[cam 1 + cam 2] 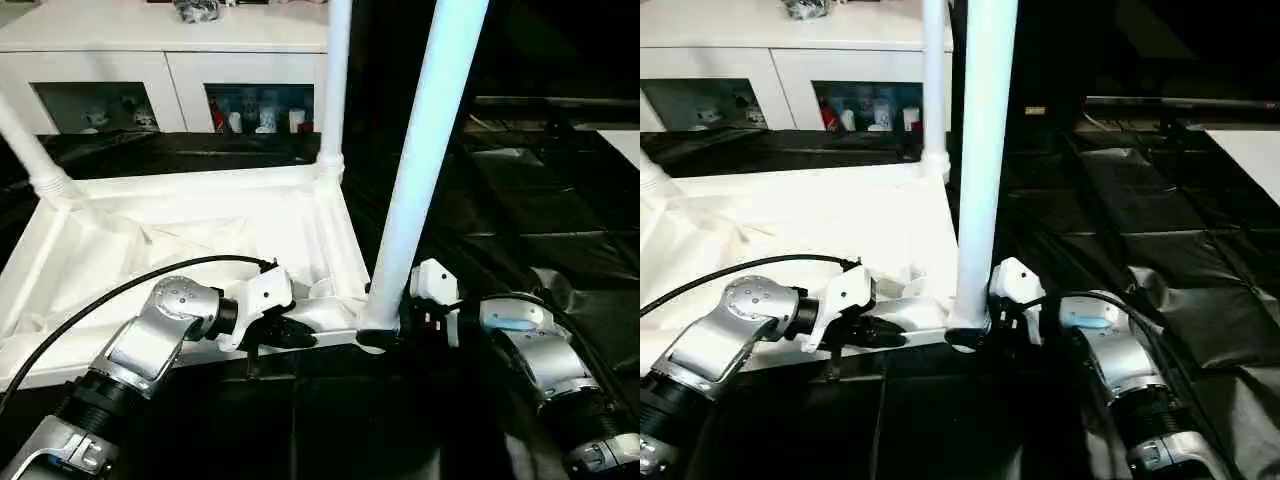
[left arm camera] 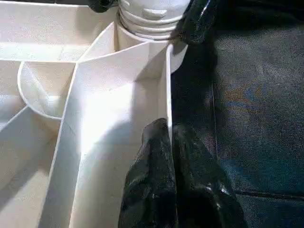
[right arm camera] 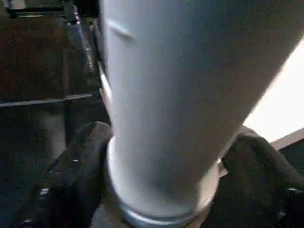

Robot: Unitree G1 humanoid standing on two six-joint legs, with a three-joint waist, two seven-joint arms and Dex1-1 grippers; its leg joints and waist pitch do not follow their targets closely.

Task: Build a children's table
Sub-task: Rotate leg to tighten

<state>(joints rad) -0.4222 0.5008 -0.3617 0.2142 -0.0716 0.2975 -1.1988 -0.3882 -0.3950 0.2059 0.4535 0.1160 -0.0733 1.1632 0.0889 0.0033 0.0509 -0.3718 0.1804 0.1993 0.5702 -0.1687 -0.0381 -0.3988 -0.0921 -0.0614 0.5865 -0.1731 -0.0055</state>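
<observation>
The tabletop point(image 1: 200, 240) lies upside down on a black sheet point(image 1: 560, 230), with its ribbed underside facing up. Three legs stand in its corner sockets: one at the near corner point(image 1: 425, 150), one at the far corner point(image 1: 336, 80), and one at the far left corner point(image 1: 25, 145), which leans outward.

The left gripper point(image 1: 295, 335) is at the near rim of the tabletop, just to the side of the near leg. Its two black fingers point(image 2: 166, 185) are pressed together with almost no gap, and the thin rim wall point(image 2: 167, 90) runs straight up from between their tips. I cannot tell if the wall is really pinched between them or only touches the tips.

The right gripper point(image 1: 385, 335) is at the foot of the near leg, where the leg enters the socket. Its fingers point(image 3: 71, 180) are spread wide, one on each side of the tube, and both are close to or against the tube. Whether they press it firmly is not clear.

Beyond the tabletop stands a white cabinet point(image 1: 160, 70) with glass doors and small items inside.
</observation>
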